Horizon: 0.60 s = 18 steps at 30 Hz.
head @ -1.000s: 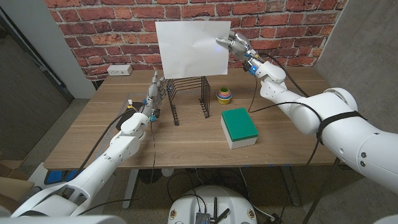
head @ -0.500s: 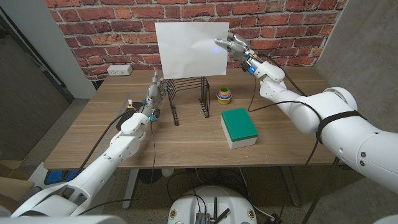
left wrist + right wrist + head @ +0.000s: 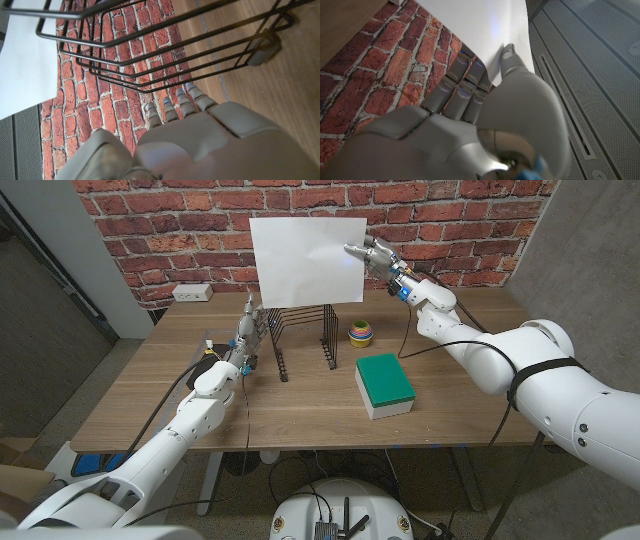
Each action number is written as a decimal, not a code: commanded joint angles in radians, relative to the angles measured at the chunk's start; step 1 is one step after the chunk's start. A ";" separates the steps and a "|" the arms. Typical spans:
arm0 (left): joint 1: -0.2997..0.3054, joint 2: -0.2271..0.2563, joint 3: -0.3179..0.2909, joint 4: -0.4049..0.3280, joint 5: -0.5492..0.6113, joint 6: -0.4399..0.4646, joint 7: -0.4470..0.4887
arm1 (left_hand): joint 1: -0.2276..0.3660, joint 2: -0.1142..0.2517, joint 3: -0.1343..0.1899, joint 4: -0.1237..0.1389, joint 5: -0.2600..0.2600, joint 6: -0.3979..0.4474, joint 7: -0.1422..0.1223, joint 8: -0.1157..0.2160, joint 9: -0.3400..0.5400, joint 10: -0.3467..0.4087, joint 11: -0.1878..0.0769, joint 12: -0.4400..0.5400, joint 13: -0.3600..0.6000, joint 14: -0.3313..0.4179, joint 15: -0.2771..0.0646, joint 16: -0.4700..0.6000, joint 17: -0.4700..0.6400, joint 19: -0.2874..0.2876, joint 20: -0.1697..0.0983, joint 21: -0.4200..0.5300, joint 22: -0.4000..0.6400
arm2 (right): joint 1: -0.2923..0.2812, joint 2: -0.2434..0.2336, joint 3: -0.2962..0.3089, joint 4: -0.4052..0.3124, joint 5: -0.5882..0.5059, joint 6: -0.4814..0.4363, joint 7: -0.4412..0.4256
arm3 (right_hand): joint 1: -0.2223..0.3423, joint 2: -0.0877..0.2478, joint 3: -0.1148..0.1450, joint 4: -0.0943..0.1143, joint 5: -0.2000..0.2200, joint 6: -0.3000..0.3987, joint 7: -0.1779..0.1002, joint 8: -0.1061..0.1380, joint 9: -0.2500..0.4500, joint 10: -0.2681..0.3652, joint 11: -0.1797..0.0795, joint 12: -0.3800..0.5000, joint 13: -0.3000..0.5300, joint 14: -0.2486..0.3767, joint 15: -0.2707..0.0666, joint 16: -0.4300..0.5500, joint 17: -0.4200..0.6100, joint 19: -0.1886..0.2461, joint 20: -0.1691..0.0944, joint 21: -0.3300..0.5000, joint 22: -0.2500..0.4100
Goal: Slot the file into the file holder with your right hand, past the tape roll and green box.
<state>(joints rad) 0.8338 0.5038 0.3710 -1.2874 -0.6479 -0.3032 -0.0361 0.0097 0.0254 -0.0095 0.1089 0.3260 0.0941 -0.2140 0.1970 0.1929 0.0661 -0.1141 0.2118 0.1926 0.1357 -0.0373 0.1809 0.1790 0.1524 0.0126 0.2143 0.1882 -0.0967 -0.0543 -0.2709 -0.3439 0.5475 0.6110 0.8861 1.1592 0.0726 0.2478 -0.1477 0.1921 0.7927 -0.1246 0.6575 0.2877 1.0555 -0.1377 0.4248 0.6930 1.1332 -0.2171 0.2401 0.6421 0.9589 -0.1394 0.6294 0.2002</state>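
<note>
Head view: the right hand (image 3: pixel 378 256) is raised above the far right of the table (image 3: pixel 130 395), fingers closed on the right edge of the file (image 3: pixel 306 259), a flat white sheet held upright over the holder (image 3: pixel 300 340). The holder is a black wire rack with thin upright dividers. Just right of it sits the tape roll (image 3: pixel 360 333), banded in several colours, and nearer lies the green box (image 3: pixel 384 384), a flat block with a white base. The left hand (image 3: pixel 244 340) stands upright just left of the holder, fingers straight and close together, holding nothing.

Left wrist view: the fingers (image 3: pixel 175 105) reach beside the wire rack, not gripping it.

Right wrist view: thumb and fingers (image 3: pixel 462 80) pinch the smooth white sheet's edge between them.
</note>
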 commanded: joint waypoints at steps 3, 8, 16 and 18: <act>0.000 0.000 0.000 0.001 0.000 -0.001 0.000 | -0.002 0.006 0.005 0.004 0.010 0.002 -0.005 0.002 0.004 0.000 -0.008 0.002 0.005 0.007 -0.002 0.006 0.002 0.005 0.001 0.001 0.004 | 0.002 0.009 0.013 0.002 -0.032 -0.057 -0.028 | -0.002 0.009 -0.001 0.000 0.007 0.002 0.001 0.007 0.002 0.076 -0.072 -0.004 0.005 -0.007 -0.016 -0.005 0.004 -0.010 -0.067 0.008 -0.001; 0.000 0.000 0.000 0.000 0.000 0.000 0.000 | -0.002 0.006 0.005 0.004 0.010 0.002 -0.005 0.002 0.004 -0.001 -0.009 0.002 0.005 0.007 -0.003 0.006 0.002 0.004 0.001 0.001 0.004 | 0.003 0.010 0.018 0.002 -0.040 -0.066 -0.030 | -0.003 0.009 -0.002 0.000 0.007 0.000 0.001 0.006 0.002 0.076 -0.072 -0.004 0.007 -0.008 -0.018 -0.005 0.004 -0.013 -0.067 0.009 -0.002; 0.000 0.000 0.000 0.000 0.000 0.000 0.000 | -0.002 0.006 0.005 0.004 0.010 0.003 -0.005 0.002 0.004 -0.002 -0.008 0.001 0.005 0.007 -0.002 0.006 0.002 0.004 0.001 0.001 0.004 | 0.000 0.015 0.036 0.002 -0.041 -0.072 -0.014 | -0.002 0.009 -0.002 -0.002 0.007 0.000 0.002 0.006 0.001 0.075 -0.072 -0.008 0.007 -0.009 -0.018 -0.006 0.006 -0.016 -0.067 0.014 -0.002; 0.000 0.000 0.000 0.000 0.000 0.000 0.000 | -0.002 0.006 0.005 0.004 0.010 0.002 -0.005 0.002 0.004 -0.001 -0.007 0.002 0.005 0.007 -0.003 0.006 0.002 0.004 0.002 0.001 0.004 | -0.002 0.016 0.042 0.002 -0.039 -0.071 -0.004 | -0.002 0.009 -0.002 -0.002 0.007 0.001 0.003 0.007 0.001 0.076 -0.072 -0.008 0.008 -0.009 -0.019 -0.005 0.007 -0.017 -0.067 0.015 -0.002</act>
<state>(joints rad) 0.8337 0.5034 0.3710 -1.2874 -0.6479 -0.3032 -0.0363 0.0097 0.0254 -0.0096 0.1089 0.3260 0.0941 -0.2140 0.1970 0.1929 0.0661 -0.1141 0.2118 0.1926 0.1357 -0.0373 0.1809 0.1790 0.1524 0.0126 0.2143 0.1882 -0.0950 -0.0446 -0.2507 -0.3422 0.5118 0.5531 0.8626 1.1592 0.0725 0.2473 -0.1481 0.1892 0.7927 -0.1246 0.6575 0.2877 1.0555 -0.1377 0.4176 0.6981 1.1325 -0.2168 0.2360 0.6467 0.9482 -0.1359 0.6370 0.1952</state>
